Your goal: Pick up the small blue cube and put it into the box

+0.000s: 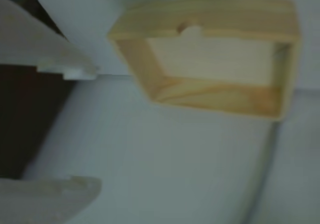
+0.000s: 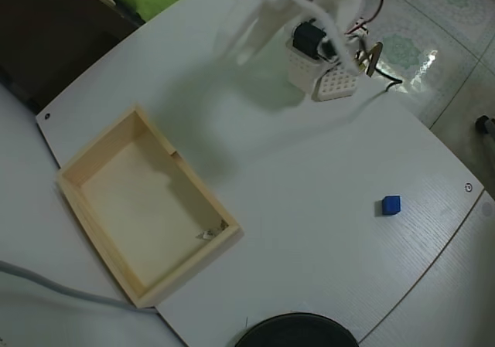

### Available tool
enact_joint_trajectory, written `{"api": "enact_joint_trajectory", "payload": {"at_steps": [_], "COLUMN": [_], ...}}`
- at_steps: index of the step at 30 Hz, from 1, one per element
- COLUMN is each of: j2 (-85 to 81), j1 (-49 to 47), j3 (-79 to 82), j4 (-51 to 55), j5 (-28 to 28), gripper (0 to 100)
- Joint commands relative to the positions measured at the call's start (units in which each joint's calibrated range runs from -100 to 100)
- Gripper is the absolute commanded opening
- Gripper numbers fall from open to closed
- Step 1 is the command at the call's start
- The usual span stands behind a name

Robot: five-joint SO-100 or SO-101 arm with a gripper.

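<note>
Plainly agape, empty: claw (image 1: 82, 129).

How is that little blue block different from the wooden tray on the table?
The small blue cube is tiny and solid; the box is far larger, hollow and open on top. The cube is bright blue, the box pale wood. In the overhead view the cube lies at the right, the box at the left, well apart. Both rest on the white table, untouched by the robot.
</note>
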Motion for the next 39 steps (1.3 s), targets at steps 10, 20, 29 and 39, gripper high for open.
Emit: {"api": "enact_joint_trajectory", "payload": {"at_steps": [10,20,29,39], "j2": [15.7,24.3,28.8,33.3], "j1": [-18.2,-25.8,-28.6,-30.6], "j3": [-19.6,-17.0,-5.4,7.0], "j4": [12.8,12.1,6.3,2.6], "j5": [-0.3,0.3,3.1,3.7], "gripper": [20,20,19,19]}}
